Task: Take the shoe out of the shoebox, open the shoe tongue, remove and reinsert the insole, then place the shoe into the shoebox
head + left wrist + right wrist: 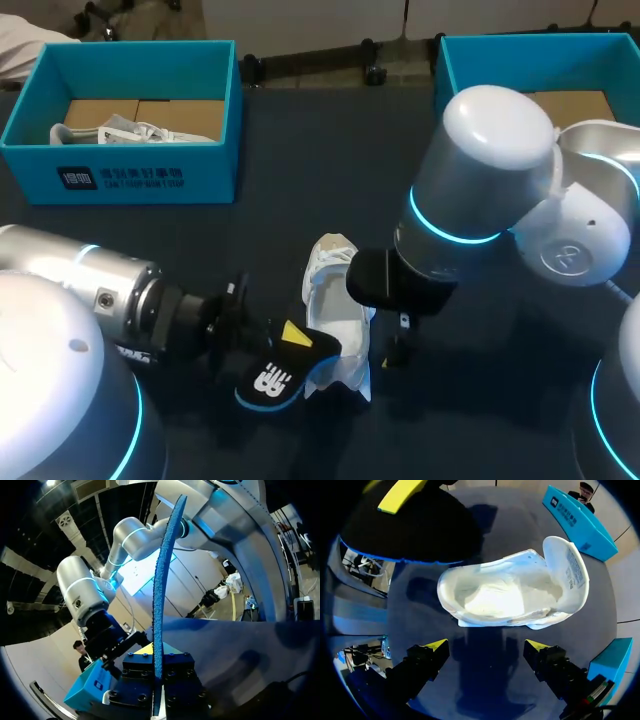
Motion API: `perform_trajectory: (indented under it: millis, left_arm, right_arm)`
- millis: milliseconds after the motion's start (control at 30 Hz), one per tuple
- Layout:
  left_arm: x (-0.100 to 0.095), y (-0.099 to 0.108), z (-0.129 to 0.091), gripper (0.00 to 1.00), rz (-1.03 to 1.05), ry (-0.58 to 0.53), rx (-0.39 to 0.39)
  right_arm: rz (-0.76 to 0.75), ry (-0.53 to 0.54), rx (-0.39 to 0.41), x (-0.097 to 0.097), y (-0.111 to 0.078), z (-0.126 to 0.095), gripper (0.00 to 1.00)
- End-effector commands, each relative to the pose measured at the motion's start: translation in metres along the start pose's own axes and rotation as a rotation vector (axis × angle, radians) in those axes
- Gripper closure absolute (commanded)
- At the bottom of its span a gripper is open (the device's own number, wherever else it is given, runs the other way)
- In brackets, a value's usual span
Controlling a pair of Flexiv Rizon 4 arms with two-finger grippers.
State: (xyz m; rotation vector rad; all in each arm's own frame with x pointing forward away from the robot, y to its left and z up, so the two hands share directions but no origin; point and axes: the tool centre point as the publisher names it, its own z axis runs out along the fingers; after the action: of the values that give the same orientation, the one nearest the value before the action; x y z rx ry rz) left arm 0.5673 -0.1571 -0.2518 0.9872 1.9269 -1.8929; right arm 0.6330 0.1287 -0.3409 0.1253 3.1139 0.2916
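On the dark table, in the middle, the white shoe sits outside both boxes. The left shoebox at the far edge holds another sneaker, and the right shoebox is mostly hidden behind my right arm, which hangs over the shoe. My left gripper has the dark insole pinched just beside the heel end, so I'd say removal is done and reinserting is next. From my left wrist, the insole shows edge-on as a thin blue strip standing up out of my left gripper, the fingers clamped on it from both sides. From my right wrist, my right gripper is spread wide with nothing in it, hovering just short of the shoe. The tongue is flipped right back, the opening is clear, and the insole hangs off to one side. Tip to self: get the right fingers around the shoe first so it can't skid, feed the insole in toe end first at a shallow angle, keep that tongue folded back, and let go only once the heel seats flat.
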Motion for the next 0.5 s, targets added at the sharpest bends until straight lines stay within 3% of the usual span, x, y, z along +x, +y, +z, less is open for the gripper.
perform_trajectory:
  millis: [33, 500]
  left_arm:
    - [0.002, 0.009, 0.006, 1.00, 0.003, 0.001, 0.011]
    - [0.001, 0.023, 0.023, 1.00, 0.039, -0.007, 0.030]
  right_arm:
    - [0.001, -0.003, 0.003, 0.000, 0.002, 0.004, 0.00]
    - [0.001, -0.003, 0.003, 0.000, 0.002, 0.004, 0.00]
